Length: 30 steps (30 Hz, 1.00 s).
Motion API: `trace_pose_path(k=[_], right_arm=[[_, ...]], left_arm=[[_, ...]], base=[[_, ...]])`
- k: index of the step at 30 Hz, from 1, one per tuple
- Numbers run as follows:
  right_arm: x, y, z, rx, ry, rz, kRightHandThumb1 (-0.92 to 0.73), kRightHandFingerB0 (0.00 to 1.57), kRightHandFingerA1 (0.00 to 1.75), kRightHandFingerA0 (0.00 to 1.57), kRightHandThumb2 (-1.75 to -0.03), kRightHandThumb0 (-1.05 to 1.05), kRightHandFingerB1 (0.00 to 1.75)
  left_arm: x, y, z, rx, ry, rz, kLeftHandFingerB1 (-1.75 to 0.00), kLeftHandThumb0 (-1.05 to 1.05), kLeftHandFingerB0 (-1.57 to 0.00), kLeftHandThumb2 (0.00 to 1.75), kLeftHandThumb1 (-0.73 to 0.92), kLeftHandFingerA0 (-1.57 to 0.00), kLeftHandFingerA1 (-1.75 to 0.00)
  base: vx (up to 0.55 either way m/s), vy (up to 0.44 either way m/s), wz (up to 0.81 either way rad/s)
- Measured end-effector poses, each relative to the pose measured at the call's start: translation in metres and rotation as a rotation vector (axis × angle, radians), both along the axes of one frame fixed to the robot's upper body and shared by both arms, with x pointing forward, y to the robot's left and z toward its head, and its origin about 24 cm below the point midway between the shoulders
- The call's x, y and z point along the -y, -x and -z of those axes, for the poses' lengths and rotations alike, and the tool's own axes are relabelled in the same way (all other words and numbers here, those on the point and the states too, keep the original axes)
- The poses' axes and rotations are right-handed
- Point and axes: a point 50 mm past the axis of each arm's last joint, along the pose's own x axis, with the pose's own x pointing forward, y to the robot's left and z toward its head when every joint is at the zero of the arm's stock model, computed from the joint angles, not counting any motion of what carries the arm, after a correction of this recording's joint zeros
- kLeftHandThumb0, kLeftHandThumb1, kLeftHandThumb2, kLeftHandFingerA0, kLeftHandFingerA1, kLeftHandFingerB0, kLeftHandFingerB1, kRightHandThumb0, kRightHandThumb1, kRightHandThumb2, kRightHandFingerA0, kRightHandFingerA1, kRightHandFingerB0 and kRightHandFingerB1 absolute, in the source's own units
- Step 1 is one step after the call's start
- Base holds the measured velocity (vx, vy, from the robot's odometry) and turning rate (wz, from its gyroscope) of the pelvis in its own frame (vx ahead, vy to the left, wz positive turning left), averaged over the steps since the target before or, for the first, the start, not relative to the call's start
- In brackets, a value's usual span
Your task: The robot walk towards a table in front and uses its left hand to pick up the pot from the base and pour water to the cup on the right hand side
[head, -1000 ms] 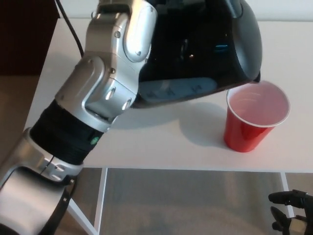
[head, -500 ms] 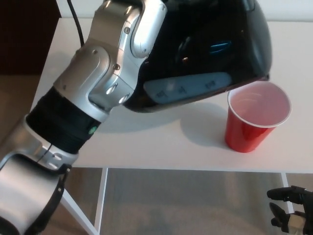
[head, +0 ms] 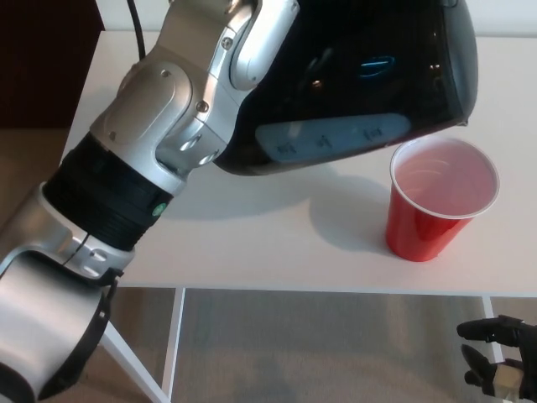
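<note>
A glossy black pot (head: 361, 75) with a pale blue button panel hangs tilted in the air, its lower right edge just above the rim of a red cup (head: 436, 197). The cup stands upright on the white table (head: 277, 243) at the right and looks pale pink inside; I see no stream of water. My left arm reaches in from the lower left. Its silver wrist (head: 201, 92) presses against the pot's left side and hides the hand that carries the pot. My right hand (head: 501, 361) hangs low at the bottom right, below the table edge, fingers apart and holding nothing.
A black cable (head: 134, 29) runs off the table's back left. Dark brown furniture (head: 42, 59) stands to the left of the table. The table's front edge crosses the picture below the cup, with a white frame leg (head: 176, 336) and grey floor underneath.
The pot and my left wrist have shifted right and a little up, bringing the pot's edge further over the cup. Cup and right hand stay put.
</note>
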Motion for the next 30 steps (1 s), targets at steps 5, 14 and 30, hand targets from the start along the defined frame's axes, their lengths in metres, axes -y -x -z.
trace_pose_path(k=[5,14,30], right_arm=[[0.0002,-0.0009,-0.0003,-0.001,0.001,0.001,-0.54,0.51,0.94,0.61,-0.80,-0.51,0.80],[-0.0002,-0.0019,-0.0007,-0.001,0.005,-0.007,-0.57,0.49,0.95,0.62,-0.78,-0.51,0.77],[-0.0007,-0.0057,-0.0032,0.009,0.011,-0.015,-0.54,0.47,0.92,0.59,-0.81,-0.49,0.74]], left_arm=[[-0.0005,0.0014,-0.0027,0.048,-0.038,0.004,-0.50,-0.35,-0.88,0.56,0.54,-1.11,-1.49],[0.0022,0.0057,-0.0038,0.103,-0.078,0.051,-0.51,-0.37,-0.90,0.56,0.55,-1.11,-1.51],[0.0012,0.0096,-0.0010,0.167,-0.166,0.121,-0.54,-0.39,-0.93,0.59,0.54,-1.14,-1.56]], base=[[0.00,0.000,0.00],[0.00,0.000,0.00],[0.00,0.000,0.00]])
